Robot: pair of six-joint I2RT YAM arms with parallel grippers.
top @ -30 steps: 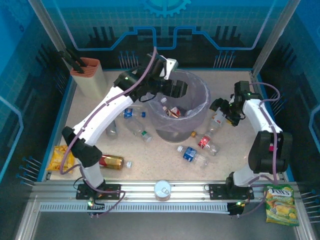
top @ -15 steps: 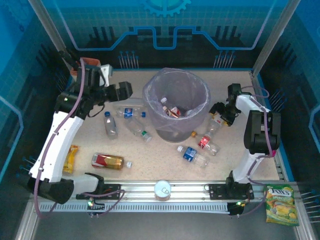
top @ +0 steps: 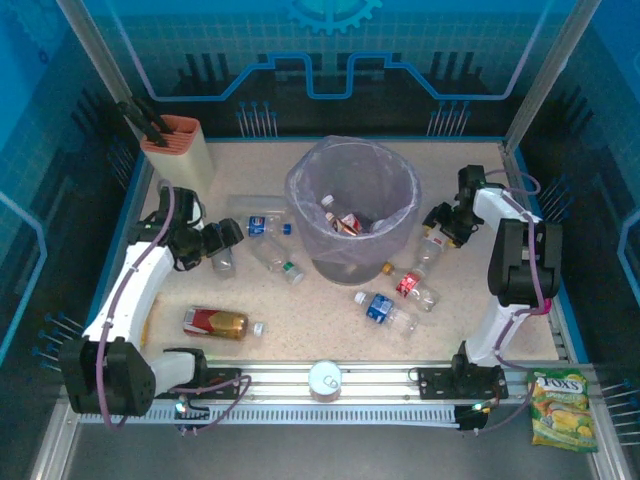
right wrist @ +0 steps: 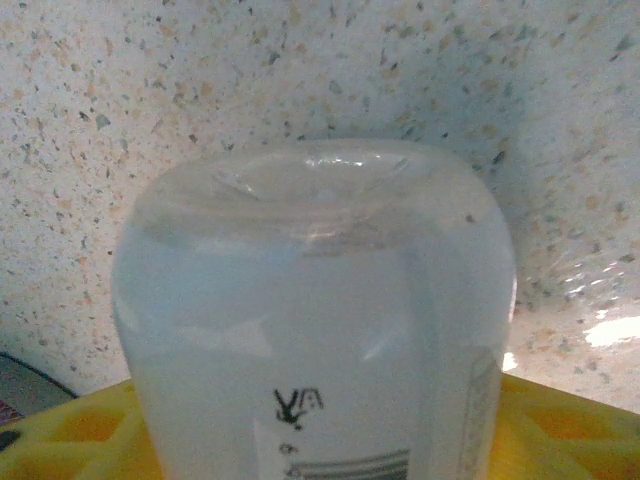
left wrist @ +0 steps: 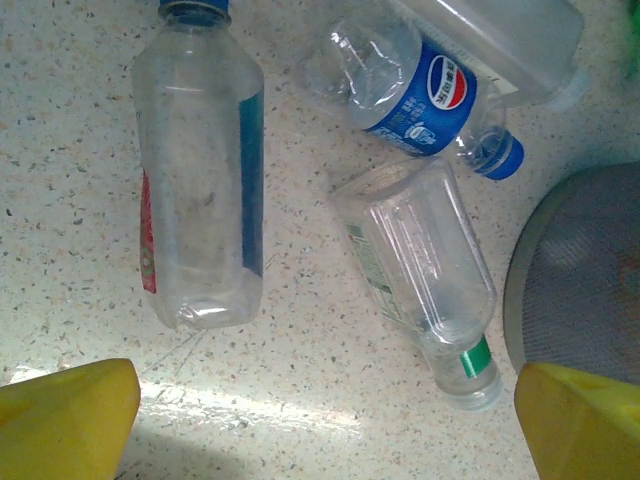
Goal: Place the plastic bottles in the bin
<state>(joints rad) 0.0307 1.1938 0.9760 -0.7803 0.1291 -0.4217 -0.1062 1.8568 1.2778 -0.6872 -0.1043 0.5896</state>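
top camera looks down from behind the arms (top: pixel 130 290) over the whole tabletop (top: pixel 300 305). left wrist camera faces down, close over bottles (left wrist: pixel 200 170) left of the bin (left wrist: pixel 580 270), shared with top; right wrist camera nearly touches one bottle (right wrist: pixel 310 320).

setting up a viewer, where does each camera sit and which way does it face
Top external: fixed above and behind the robot, looking down on the table; both arms show, bases at bottom.
Left wrist: on the left arm, facing straight down at lying bottles; yellow fingertips at the bottom corners.
Right wrist: on the right arm, close up on a clear bottle; yellow fingers below it.
Shared: top external and left wrist both show the green-banded bottle beside the bin.
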